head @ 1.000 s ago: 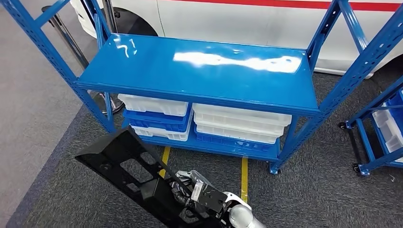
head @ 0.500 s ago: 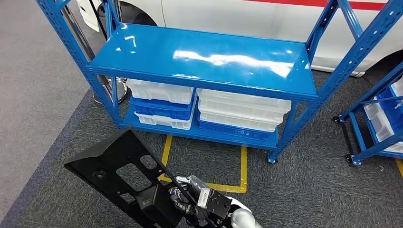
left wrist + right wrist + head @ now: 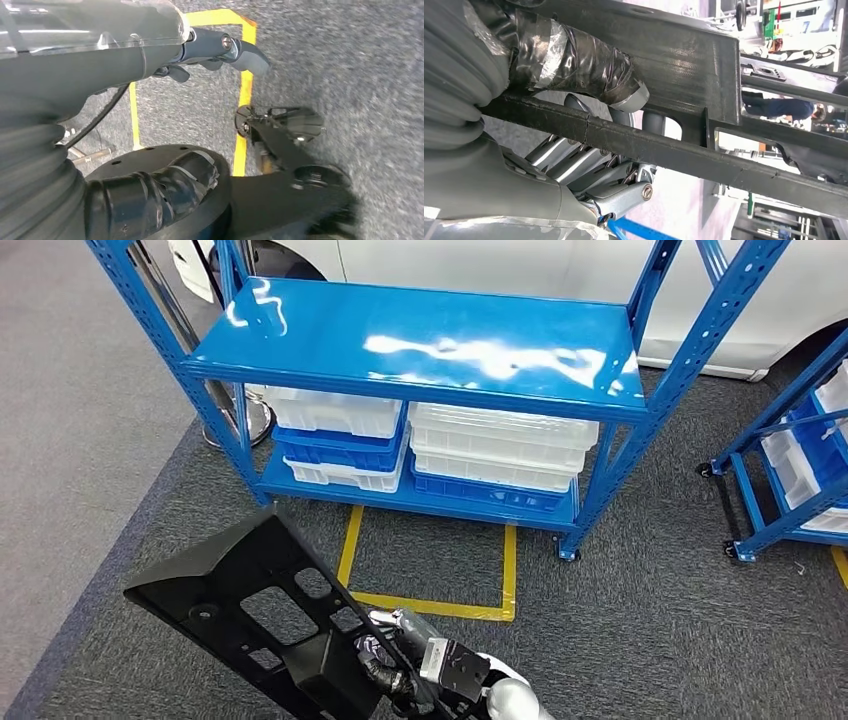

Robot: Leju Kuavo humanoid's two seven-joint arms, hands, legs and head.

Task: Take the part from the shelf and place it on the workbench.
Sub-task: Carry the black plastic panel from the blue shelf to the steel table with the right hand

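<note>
My right hand (image 3: 420, 668) grips the black part (image 3: 250, 605), a long flat plastic panel with cut-out openings, low in the head view. The panel is tilted and reaches up and to the left over the grey carpet. In the right wrist view the taped thumb (image 3: 589, 70) presses on one side of the part's rail (image 3: 684, 150) and the fingers (image 3: 589, 167) curl under the other side. The blue shelf (image 3: 410, 340) stands ahead, its top deck bare. My left hand (image 3: 150, 55) hangs over the floor with nothing in it, its fingers (image 3: 225, 47) apart from the thumb (image 3: 165, 185).
White and blue bins (image 3: 500, 455) are stacked on the shelf's lower deck. A yellow tape square (image 3: 430, 606) marks the carpet in front of it. A second blue rack (image 3: 790, 470) stands at the right, a white car (image 3: 480, 265) behind, a metal post base (image 3: 248, 425) at the left.
The whole view has shifted: the shelf sits higher and farther off, and more floor and yellow tape show. My right hand keeps its hold on the black part.
</note>
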